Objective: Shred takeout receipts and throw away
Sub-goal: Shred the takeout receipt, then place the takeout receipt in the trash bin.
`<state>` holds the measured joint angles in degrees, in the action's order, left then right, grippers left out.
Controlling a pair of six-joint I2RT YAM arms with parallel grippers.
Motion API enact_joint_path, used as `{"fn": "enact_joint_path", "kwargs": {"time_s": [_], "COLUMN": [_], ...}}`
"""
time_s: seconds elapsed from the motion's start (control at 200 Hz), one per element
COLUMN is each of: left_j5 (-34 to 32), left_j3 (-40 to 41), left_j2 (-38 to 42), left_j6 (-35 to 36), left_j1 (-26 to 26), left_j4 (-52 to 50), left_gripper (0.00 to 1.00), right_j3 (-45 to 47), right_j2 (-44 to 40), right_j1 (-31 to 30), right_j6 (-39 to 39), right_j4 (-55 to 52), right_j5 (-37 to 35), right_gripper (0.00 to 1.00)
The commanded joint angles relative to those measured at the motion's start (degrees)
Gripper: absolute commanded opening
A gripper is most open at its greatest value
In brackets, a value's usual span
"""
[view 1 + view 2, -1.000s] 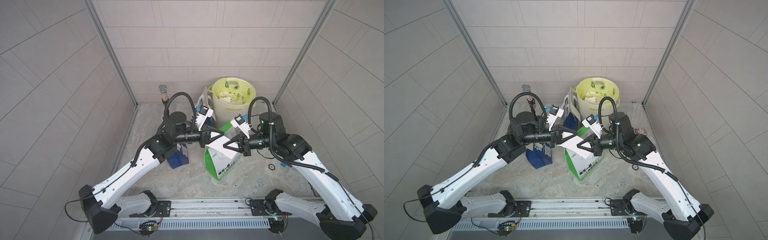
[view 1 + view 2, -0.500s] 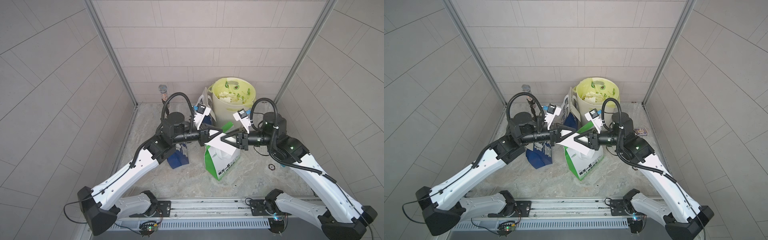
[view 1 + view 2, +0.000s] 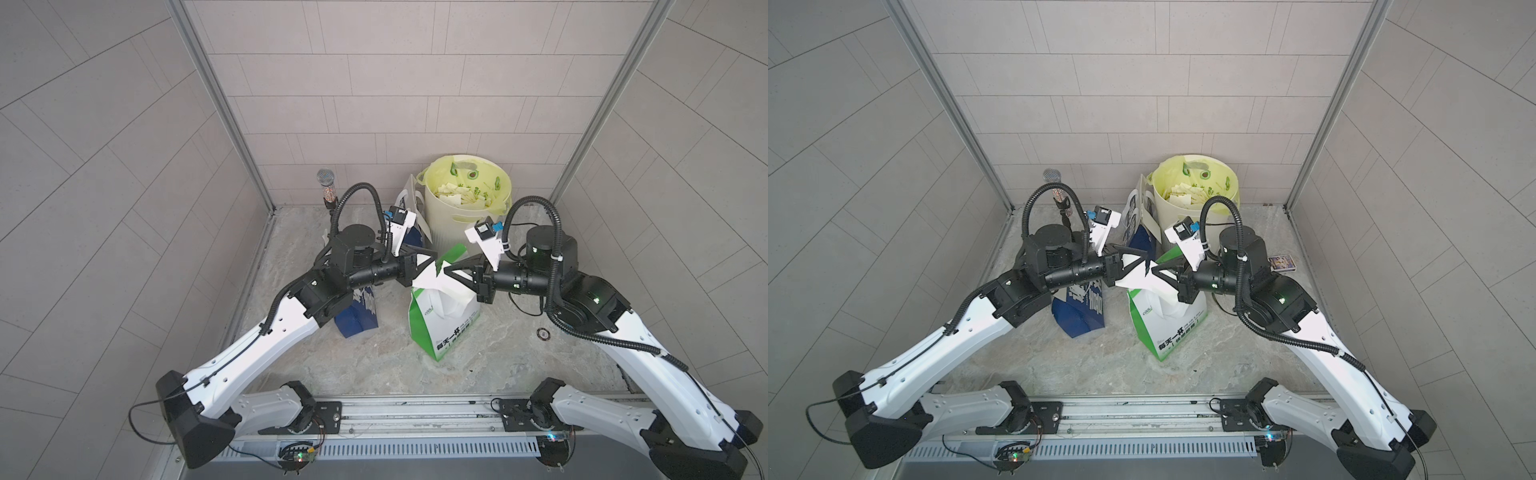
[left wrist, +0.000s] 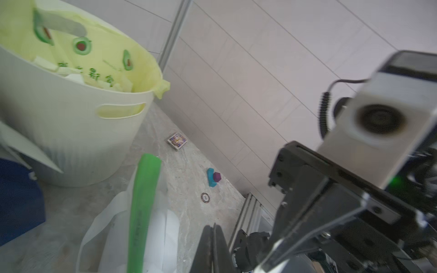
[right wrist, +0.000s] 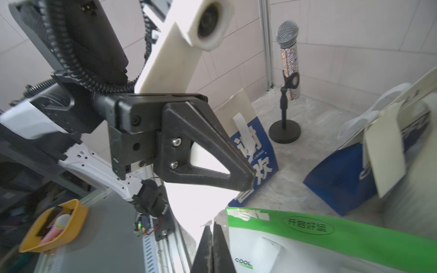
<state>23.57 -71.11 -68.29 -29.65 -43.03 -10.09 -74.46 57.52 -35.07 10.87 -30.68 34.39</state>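
A white takeout receipt (image 3: 426,279) hangs in the air above the green-and-white bag (image 3: 446,328), stretched between both grippers. My left gripper (image 3: 435,262) is shut on its left part. My right gripper (image 3: 446,271) faces it tip to tip and is shut on the receipt's edge, whose corner shows at the black fingers (image 5: 208,238) in the right wrist view. The receipt (image 5: 196,198) glares white behind the left gripper's triangular finger (image 5: 212,160). In the left wrist view my fingers (image 4: 208,245) are pressed together and the paper is hidden. A pale slip (image 5: 383,151) hangs on the far blue bag (image 5: 338,184).
A cream bin with a yellow-green liner (image 3: 465,220) stands at the back with paper scraps inside. A blue bag (image 3: 357,316) sits under the left arm. A microphone on a stand (image 3: 327,189) is back left. A card box (image 3: 1282,262) and a round token (image 3: 543,333) lie right.
The right gripper rose and moved left toward the left gripper, opened briefly and shut again on the receipt close to the left fingertips. The left arm moved its gripper slightly left and turned it.
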Motion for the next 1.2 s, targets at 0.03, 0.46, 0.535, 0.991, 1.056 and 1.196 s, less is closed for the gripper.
{"fn": "enact_joint_path", "kwargs": {"time_s": [0.03, 0.46, 0.535, 0.991, 1.056, 1.196], "left_j5": [-11.18, -17.69, -18.85, -23.92, -25.74, -27.44], "left_j3": [-2.31, -3.89, -6.51, -33.56, -36.51, -43.11], "left_j2": [-0.9, -2.36, -5.77, -38.88, -42.6, -50.47], "left_j6": [-2.06, 1.61, 4.84, 15.93, 17.03, 19.81], "left_j1": [0.59, 0.85, 0.89, 0.91, 0.88, 0.84], "left_j4": [-5.19, 4.88, 11.02, 35.08, 36.39, 37.04], "left_gripper": [0.0, 0.0, 0.0, 0.0, 0.0, 0.0], "right_j3": [-0.01, 2.63, 2.56, 4.8, 4.85, 5.01], "right_j2": [-3.12, -4.05, -3.82, -10.67, -11.41, -12.77], "right_j1": [-1.31, 0.17, 0.49, 1.25, 1.28, 1.27], "right_j6": [-9.8, -2.99, -3.45, -7.01, -7.03, -6.97], "right_j4": [-0.76, 11.39, 11.71, 6.13, 5.49, 4.05], "right_j5": [-5.62, -25.48, -30.01, -35.48, -35.45, -35.88], "right_gripper": [0.0, 0.0, 0.0, 0.0, 0.0, 0.0]}}
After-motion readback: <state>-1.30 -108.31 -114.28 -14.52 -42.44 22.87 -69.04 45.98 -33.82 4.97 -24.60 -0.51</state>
